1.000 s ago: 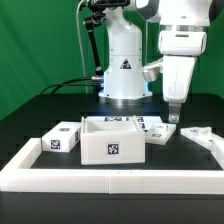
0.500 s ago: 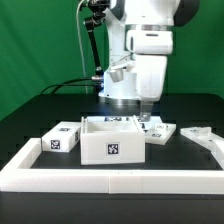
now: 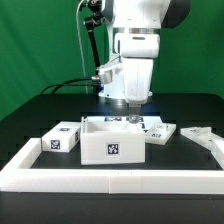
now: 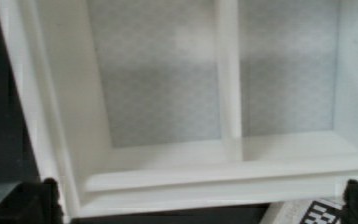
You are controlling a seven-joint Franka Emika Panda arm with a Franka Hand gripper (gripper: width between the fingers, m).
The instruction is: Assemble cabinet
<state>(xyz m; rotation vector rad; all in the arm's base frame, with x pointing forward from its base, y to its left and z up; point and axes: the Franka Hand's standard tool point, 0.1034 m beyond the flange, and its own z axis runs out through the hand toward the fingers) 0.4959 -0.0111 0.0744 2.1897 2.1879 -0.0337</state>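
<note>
box shell (image 4: 176,100) blurred, cropped at edges

No legible words or numbers, only fiducial tags (image 3: 113,150) on the box shell (image 3: 95,145) and other pieces around it.

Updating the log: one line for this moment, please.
gripper: open, empty | above: cabinet box shell | small tagged block: beside shell

The exterior view is bright, evenly lit, coarse. The wrist view is blurred; soft shadow greys the cabinet (image 4: 158,80).
</note>
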